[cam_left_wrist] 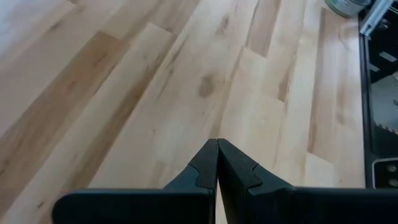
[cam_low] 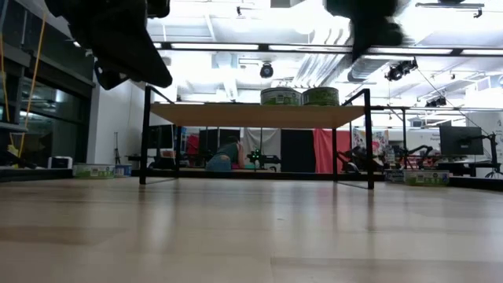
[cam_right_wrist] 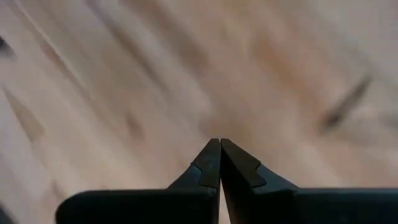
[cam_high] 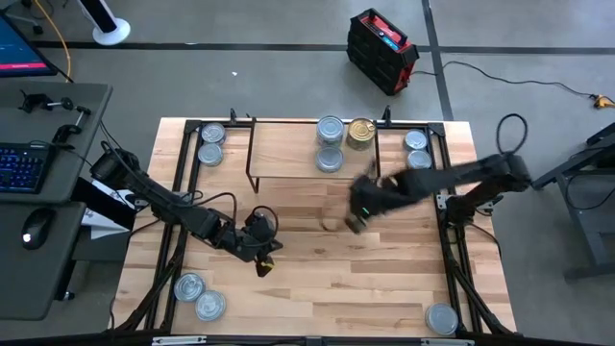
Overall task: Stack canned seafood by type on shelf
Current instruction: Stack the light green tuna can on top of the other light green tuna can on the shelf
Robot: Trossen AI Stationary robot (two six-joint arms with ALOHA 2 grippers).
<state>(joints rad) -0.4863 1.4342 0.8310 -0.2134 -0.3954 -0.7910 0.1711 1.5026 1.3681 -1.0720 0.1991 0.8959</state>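
The shelf (cam_high: 288, 154) stands at the table's far middle on black wire legs. On it rest two silver-lidded tins (cam_high: 330, 128) (cam_high: 330, 159) and a gold tin (cam_high: 360, 133); the low view shows two tins (cam_low: 280, 96) (cam_low: 321, 96) on the shelf board (cam_low: 259, 115). More silver tins sit on the tabletop at far left (cam_high: 211, 144), far right (cam_high: 417, 149), near left (cam_high: 200, 295) and near right (cam_high: 441, 318). My left gripper (cam_high: 264, 259) (cam_left_wrist: 217, 142) hangs shut over bare wood left of centre. My right gripper (cam_high: 354, 223) (cam_right_wrist: 219, 142) is shut over bare wood in front of the shelf.
Black frame rails run along the table's left (cam_high: 178, 183) and right (cam_high: 452, 221) sides. Open wood lies between the two grippers and toward the near edge. A desk with a keyboard (cam_high: 24, 163) stands left of the table. A tin's edge (cam_left_wrist: 345, 5) shows in the left wrist view.
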